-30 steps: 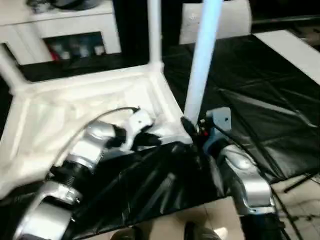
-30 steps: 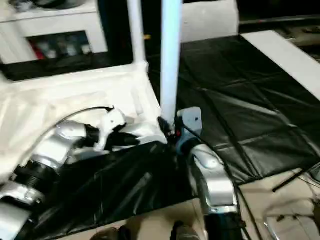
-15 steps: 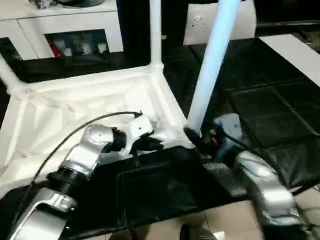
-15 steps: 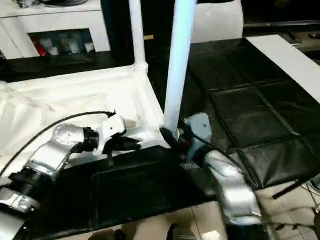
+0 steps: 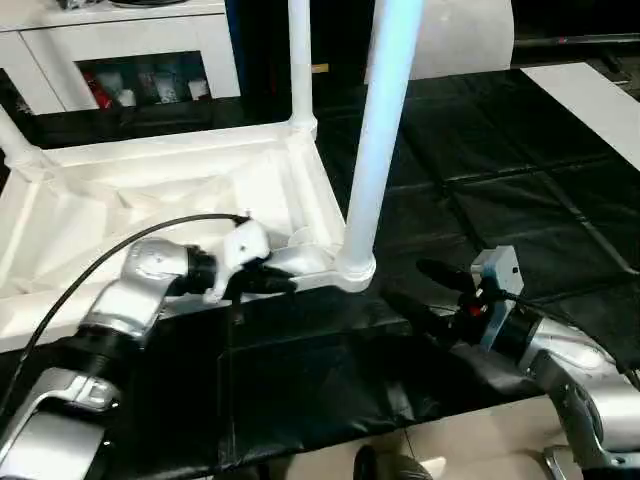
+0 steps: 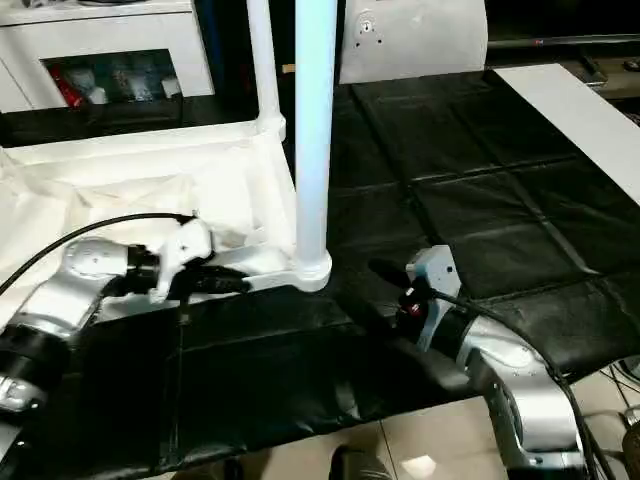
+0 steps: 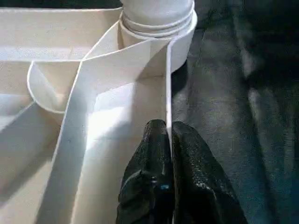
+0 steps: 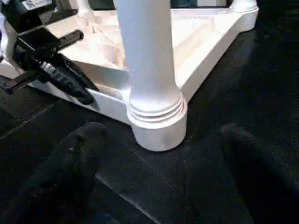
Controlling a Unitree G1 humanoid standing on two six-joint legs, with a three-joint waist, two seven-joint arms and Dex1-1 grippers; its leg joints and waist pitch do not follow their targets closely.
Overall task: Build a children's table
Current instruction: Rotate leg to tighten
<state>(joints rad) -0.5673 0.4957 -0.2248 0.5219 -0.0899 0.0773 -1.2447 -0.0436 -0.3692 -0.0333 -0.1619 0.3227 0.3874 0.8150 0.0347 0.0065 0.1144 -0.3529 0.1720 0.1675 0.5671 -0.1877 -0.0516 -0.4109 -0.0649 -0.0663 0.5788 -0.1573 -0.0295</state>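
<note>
The children's table lies upside down: a white tabletop point(image 5: 150, 200) with its ribbed underside up. A white leg point(image 5: 378, 130) stands upright in the near right corner socket point(image 5: 355, 268). A second leg point(image 5: 300, 60) rises from the far right corner, and a third leg point(image 5: 15, 140) at the far left. My left gripper point(image 5: 285, 283) is shut on the tabletop's near rim point(image 7: 167, 93), just left of that socket. My right gripper point(image 5: 405, 283) is open, its fingers point(image 8: 79, 154) spread to either side of the leg's base point(image 8: 156, 116) and not touching it.
A black sheet covers the work table under and right of the children's table. White glass-door cabinets point(image 5: 120, 50) stand at the back left. A flat white sheet point(image 6: 410, 40) leans at the back, and a white board point(image 5: 590, 100) lies at the far right. Tan floor point(image 5: 470, 440) shows nearest me.
My right gripper has opened, let go of the near right leg and drawn back from its base. The leg went from tilted to upright. The left gripper kept its hold on the rim.
</note>
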